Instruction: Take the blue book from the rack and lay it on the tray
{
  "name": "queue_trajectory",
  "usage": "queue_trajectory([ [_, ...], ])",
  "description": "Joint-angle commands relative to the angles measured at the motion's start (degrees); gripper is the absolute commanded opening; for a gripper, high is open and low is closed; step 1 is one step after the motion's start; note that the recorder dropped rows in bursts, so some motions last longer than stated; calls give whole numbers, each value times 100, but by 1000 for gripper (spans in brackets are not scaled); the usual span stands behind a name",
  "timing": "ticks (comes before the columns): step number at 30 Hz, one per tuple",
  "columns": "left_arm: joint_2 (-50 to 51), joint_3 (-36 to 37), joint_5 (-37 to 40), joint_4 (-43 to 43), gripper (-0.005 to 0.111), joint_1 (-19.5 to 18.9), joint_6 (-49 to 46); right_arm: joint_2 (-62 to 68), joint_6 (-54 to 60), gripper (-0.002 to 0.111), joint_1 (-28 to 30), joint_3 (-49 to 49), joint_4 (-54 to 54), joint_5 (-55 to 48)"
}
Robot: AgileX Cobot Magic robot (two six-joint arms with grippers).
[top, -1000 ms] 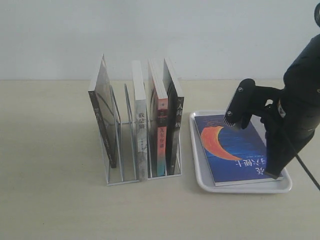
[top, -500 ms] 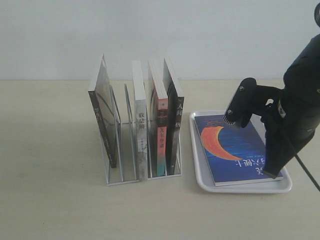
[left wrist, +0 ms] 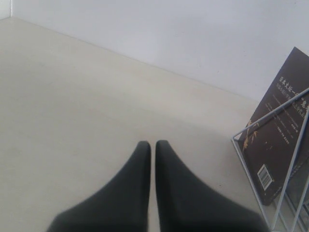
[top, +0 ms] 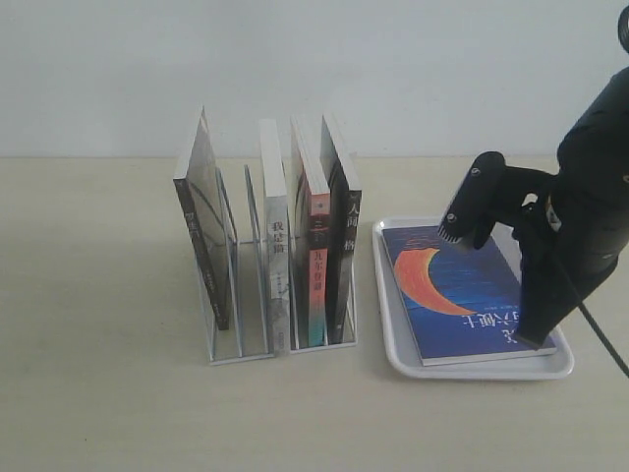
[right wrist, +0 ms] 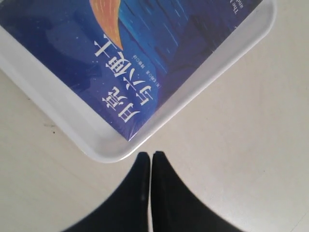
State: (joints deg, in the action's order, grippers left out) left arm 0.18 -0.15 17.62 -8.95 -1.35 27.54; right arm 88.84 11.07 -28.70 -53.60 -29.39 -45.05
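The blue book (top: pixel 457 285) lies flat in the white tray (top: pixel 393 346), cover up, its orange-red crescent showing. My right gripper (top: pixel 537 344) hangs shut and empty over the tray's near right corner. In the right wrist view its tips (right wrist: pixel 150 154) sit just outside the tray's rim (right wrist: pixel 104 147), close to a corner of the blue book (right wrist: pixel 145 58). The white wire rack (top: pixel 241 351) stands left of the tray. My left gripper (left wrist: pixel 152 143) is shut and empty above bare table, with the rack (left wrist: pixel 270 159) off to one side.
The rack holds a dark book (top: pixel 201 236) in its left slot, a white-spined book (top: pixel 275 246), a book with a red-and-teal spine (top: pixel 316 265) and a black-spined book (top: pixel 349 251). A pale wall rises behind the table.
The right arm's wrist has shifted very slightly. The book, tray and rack have not moved.
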Motion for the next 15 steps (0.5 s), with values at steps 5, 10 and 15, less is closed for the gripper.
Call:
queue_trajectory([
  [5, -18, 15, -71, -3, 4, -14, -25, -648, -1420, 1, 31, -21, -481, 305],
  [10, -18, 15, -71, -3, 4, -14, -25, -1424, -2553, 1, 689, 382, -711, 1437],
  [15, -18, 15, -71, -3, 4, -14, -25, -2290, -3576, 1, 1697, 1274, -711, 2286],
])
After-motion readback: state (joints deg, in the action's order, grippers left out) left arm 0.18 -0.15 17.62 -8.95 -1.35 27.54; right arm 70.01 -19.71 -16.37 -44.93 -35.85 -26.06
